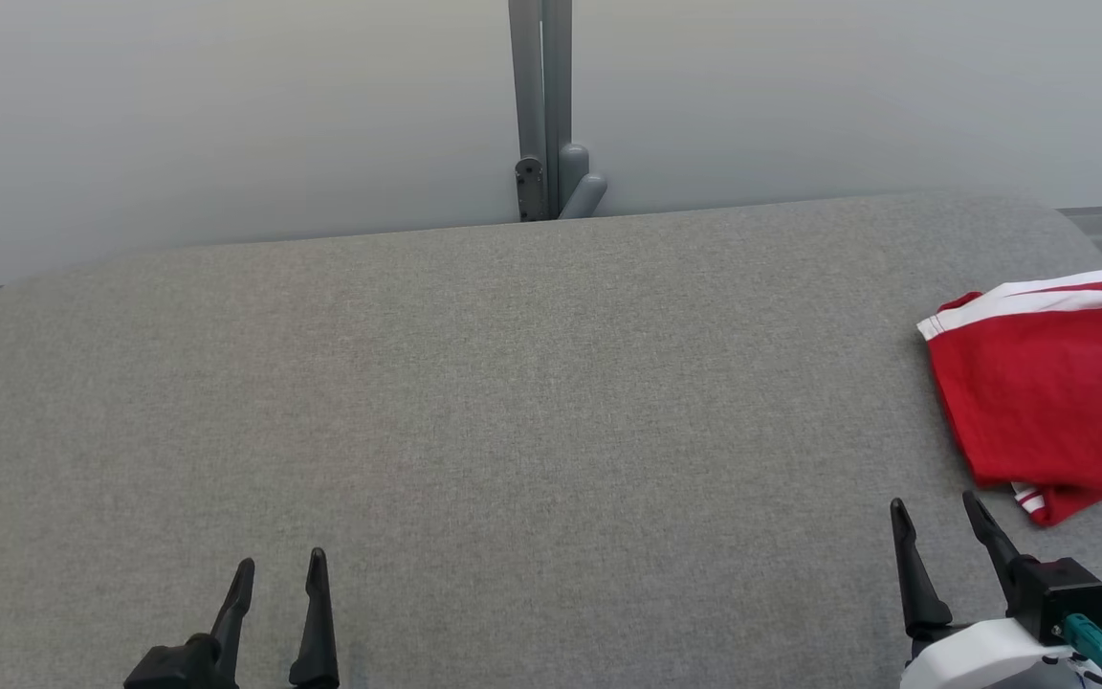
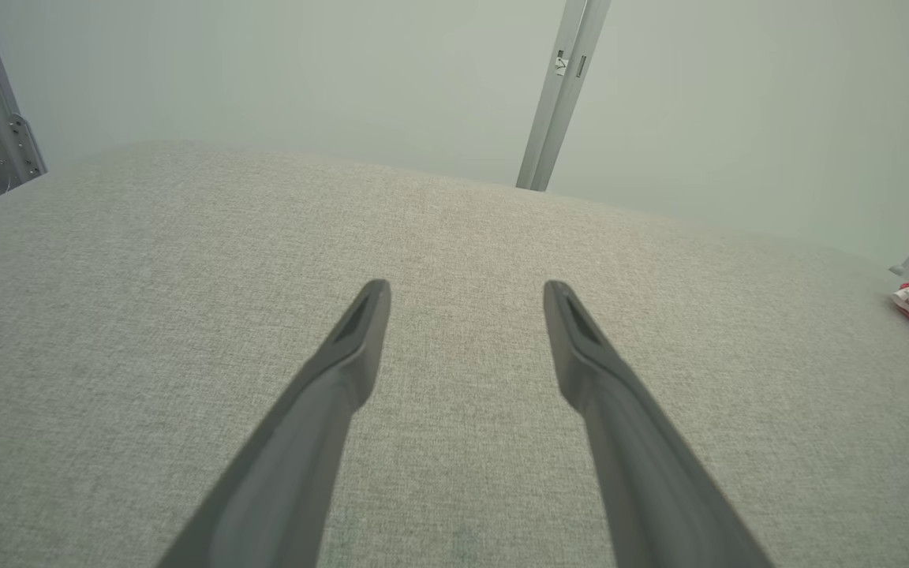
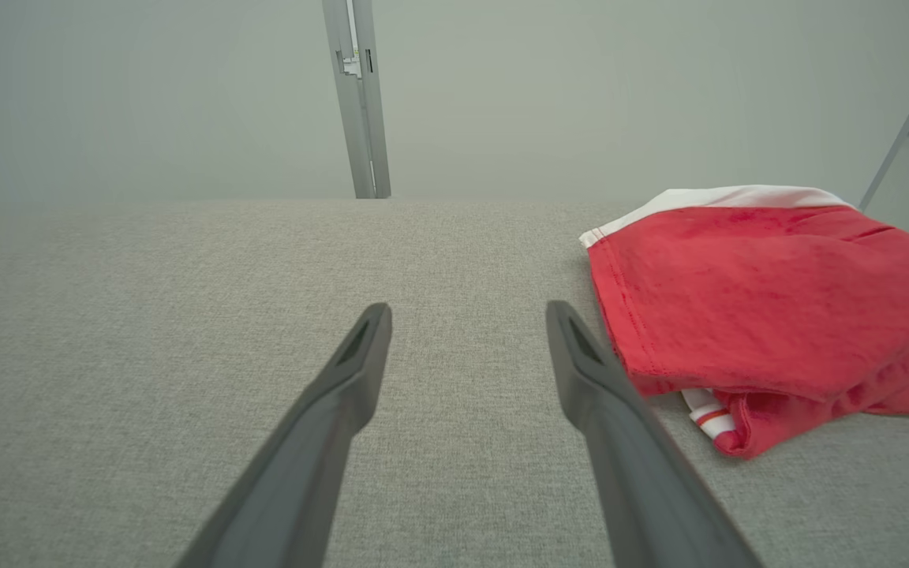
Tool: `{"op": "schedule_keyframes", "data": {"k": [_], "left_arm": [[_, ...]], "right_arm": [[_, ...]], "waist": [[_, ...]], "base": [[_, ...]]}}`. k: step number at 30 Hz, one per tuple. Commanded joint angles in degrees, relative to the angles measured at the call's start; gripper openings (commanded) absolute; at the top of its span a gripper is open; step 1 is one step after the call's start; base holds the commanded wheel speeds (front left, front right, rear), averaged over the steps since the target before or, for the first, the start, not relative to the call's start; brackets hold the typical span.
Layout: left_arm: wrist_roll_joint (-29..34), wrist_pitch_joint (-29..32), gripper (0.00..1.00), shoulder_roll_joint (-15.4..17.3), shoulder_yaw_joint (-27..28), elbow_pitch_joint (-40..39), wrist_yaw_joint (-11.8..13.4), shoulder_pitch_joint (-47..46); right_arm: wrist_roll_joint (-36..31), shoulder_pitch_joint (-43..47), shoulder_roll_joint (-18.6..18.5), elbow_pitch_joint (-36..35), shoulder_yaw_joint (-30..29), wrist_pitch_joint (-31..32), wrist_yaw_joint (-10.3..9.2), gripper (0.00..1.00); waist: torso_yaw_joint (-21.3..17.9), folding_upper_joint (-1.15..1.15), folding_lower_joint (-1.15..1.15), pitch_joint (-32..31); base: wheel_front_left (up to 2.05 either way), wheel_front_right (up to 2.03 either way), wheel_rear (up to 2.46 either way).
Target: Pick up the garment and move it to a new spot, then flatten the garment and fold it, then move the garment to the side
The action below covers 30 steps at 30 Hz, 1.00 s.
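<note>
Grey woven fabric covers the work surface (image 1: 513,383), a broad padded top with rounded far corners. Behind it you have a pale plain wall (image 1: 226,115) and one grey upright post (image 1: 541,96) at the far middle edge.

Item one: garment (image 1: 1048,402). Red cloth with white bands along its far edge and a small white-and-red striped trim poking out at its near edge. You find it at the right side of the surface, roughly midway between near and far. It lies in a loose folded heap of at least two layers, not spread flat. Its right part runs out of the head view.

Item two: left gripper (image 1: 281,561). Near left of the surface. Its two dark fingers (image 2: 344,371) stand spread wide, with bare grey fabric showing between them; they hold nothing. It is well apart from the garment, which shows as a red sliver at the right edge of the left wrist view.

Item three: right gripper (image 1: 935,501). Near right of the surface, just near-left of the garment. Jaws are spread wide, with nothing between them but grey fabric. In the right wrist view the finger nearer the garment (image 3: 620,442) crosses in front of the cloth's near left corner. Its tip only looks close beside the cloth; it is held well above the surface and does not touch.
</note>
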Motion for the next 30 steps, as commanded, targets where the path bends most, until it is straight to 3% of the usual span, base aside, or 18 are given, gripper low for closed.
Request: {"op": "schedule_keyframes", "data": {"k": [1,11,13,20,21,25,30], "left_arm": [[0.2,-0.2,1.00,0.2,-0.1,0.1,-0.2,-0.7],[-0.2,-0.2,1.00,0.2,-0.2,0.5,-0.3,-0.9],[-0.6,-0.2,1.00,0.3,0.1,0.4,0.0,-0.9],[-0.8,-0.2,1.00,0.2,-0.6,0.3,0.1,-1.0],[-0.5,0.0,0.00,0.0,-0.5,0.3,0.0,-0.6],[-0.7,0.4,0.00,-0.3,-0.8,2.3,0.0,0.1],[-5.6,1.8,0.00,-0.3,-0.1,2.4,-0.2,-0.7]], "right_arm": [[-0.3,-0.1,0.0,0.1,-0.2,-0.2,-0.07,1.00],[-0.8,0.4,0.6,0.1,-0.6,-0.2,-0.07,1.00],[-1.2,0.1,0.6,0.0,-0.2,-0.2,0.08,1.00],[-1.5,-0.1,0.3,-0.3,-0.1,-0.2,-0.08,1.00],[-1.3,0.1,0.4,0.0,0.0,0.0,0.01,0.00],[-1.0,1.1,0.6,2.1,0.0,0.3,0.02,0.00],[4.8,0.1,0.7,2.5,-0.6,2.1,0.02,0.00]], "waist": [[0.0,0.20,0.00,0.0],[0.1,0.20,0.00,-0.2],[-5.3,0.20,0.00,0.0],[-5.4,0.20,0.00,0.2],[-3.8,0.00,0.00,-0.2],[-3.8,0.00,0.00,-0.2],[-3.6,0.01,0.00,-0.1]], "base": [[0.00,0.00,0.00],[0.00,0.00,0.00],[0.00,0.00,0.00],[0.00,0.00,0.00],[0.00,0.00,0.00],[0.00,0.00,0.00],[0.00,0.00,0.00]]}}
